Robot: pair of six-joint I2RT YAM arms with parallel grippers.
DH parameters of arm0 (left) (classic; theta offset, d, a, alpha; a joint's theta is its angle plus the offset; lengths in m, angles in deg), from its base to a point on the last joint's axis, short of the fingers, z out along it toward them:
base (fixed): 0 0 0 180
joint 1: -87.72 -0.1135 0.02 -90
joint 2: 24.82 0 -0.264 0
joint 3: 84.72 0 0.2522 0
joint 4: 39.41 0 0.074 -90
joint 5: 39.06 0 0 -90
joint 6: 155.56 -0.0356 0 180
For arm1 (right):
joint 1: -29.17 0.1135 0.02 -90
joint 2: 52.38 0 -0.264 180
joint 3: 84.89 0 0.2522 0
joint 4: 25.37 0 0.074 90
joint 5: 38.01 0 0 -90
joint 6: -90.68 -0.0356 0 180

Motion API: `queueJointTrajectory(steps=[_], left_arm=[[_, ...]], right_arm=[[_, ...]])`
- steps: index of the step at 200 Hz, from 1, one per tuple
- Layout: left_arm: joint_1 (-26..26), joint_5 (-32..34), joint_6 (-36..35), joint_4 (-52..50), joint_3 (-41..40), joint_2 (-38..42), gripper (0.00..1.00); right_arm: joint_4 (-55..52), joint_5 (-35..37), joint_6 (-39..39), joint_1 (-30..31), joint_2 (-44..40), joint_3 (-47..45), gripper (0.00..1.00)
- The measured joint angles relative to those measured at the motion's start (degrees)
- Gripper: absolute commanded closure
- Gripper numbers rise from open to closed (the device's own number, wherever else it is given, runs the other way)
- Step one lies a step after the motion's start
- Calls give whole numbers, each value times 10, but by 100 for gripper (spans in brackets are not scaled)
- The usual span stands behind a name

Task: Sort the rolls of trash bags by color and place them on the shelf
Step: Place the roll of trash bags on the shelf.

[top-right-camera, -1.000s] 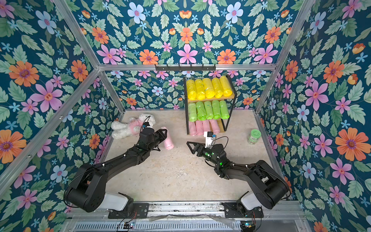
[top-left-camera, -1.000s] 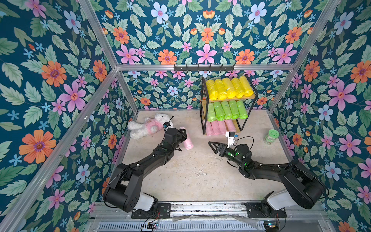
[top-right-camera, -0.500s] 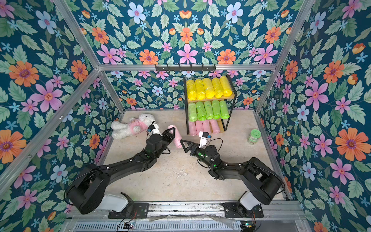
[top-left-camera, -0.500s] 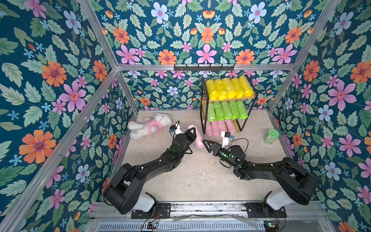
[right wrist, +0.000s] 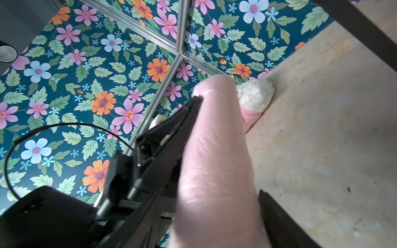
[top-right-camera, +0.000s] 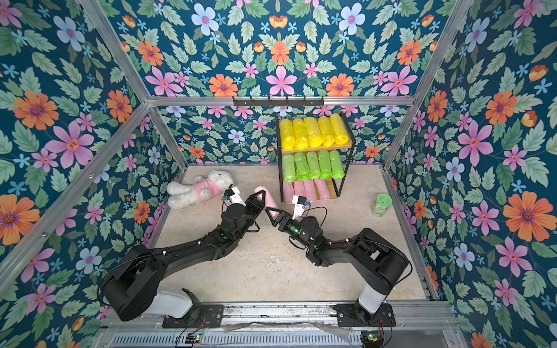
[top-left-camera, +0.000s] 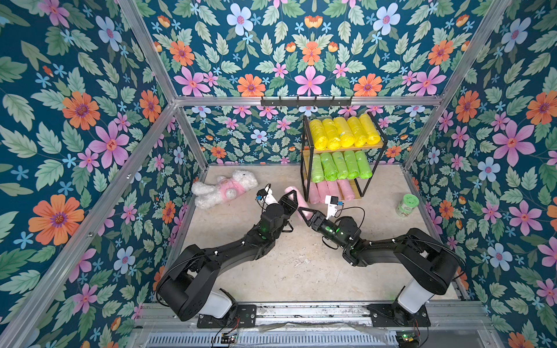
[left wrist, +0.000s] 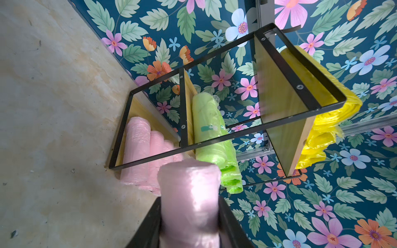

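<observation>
Both arms have closed in on the middle of the surface [top-left-camera: 271, 271]. The left arm [top-left-camera: 229, 253] has carried the pink roll [left wrist: 189, 184] away from the plush toy [top-left-camera: 223, 191] at 10 o'clock, and the right arm [top-left-camera: 391, 253] has edged over to meet it. The roll now hangs clear of the surface, at 8 o'clock from the foot of the shelf [top-left-camera: 306, 168], slanting between the two wrists.

The left pincer [left wrist: 189, 206] is clamped on one end. The right pincer [top-left-camera: 309, 215] straddles the other end, a jaw on each side, though I cannot tell whether they have bitten yet. It looks to me like a handover.

That counts for a lot. The yellow rolls [top-left-camera: 343, 132] fill the top tier and the green rolls [top-left-camera: 339, 165] fill the middle. Four pink rolls [top-left-camera: 328, 190] lie on the bottom board with bare wood at their 3 o'clock end, so this seems to be the last one.

Both arms reach low and long over the surface, wrists angled toward each other in a shallow V.
</observation>
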Motion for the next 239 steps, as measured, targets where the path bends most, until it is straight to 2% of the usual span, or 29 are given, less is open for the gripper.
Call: queueJointTrajectory(steps=[50,81,96,164,199,239], left_arm=[[3,7,2,10,-8,1,71],[5,10,2,13,-11,3,67],[6,13,2,17,-13,5,62],[7,23,-17,10,-27,21,24],[3,20,-66,-33,-40,61,17],[-14,5,-174,-125,-34,113,10]], right_arm=[[9,-2,-15,0,12,7,53],[9,-1,-15,0,10,8,60],[6,-1,-15,0,6,8,63],[-10,-6,-2,-20,-13,-1,66],[-40,-20,27,-37,-55,-32,68],[-104,-40,70,-78,-96,-102,68]])
